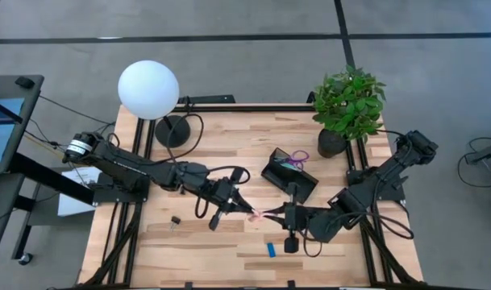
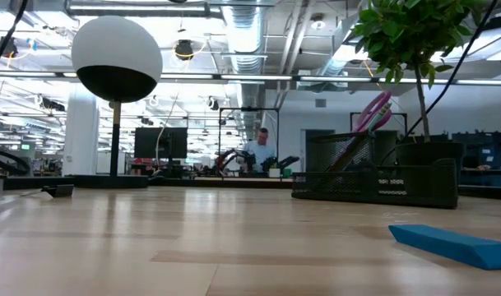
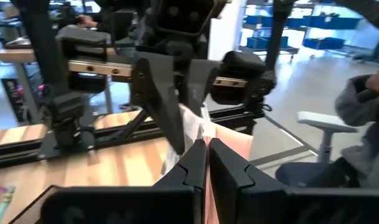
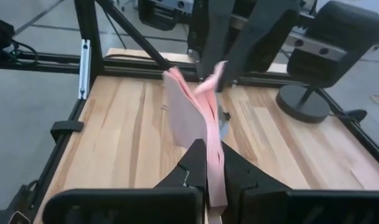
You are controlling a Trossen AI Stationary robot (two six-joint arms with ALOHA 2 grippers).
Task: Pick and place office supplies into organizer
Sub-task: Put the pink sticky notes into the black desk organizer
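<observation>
Both hands pinch one pink packet (image 1: 260,214) mid-surface.
Our left hand (image 1: 247,211) and right hand (image 1: 279,215) are both closed on it; organizer (image 1: 289,174) lies nearer the right.

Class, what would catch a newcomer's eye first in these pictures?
Mid-table, the left gripper and right gripper meet, both shut on one pink packet held above the wood. Behind them stands the black organizer with purple scissors, and a white globe lamp at the far left corner.

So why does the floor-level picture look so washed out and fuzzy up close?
Low view: bright ceiling lights behind leave the lamp and organizer as dark shapes, and the near blue block is soft. Left wrist view: the close fingers and pink packet blur.
</observation>
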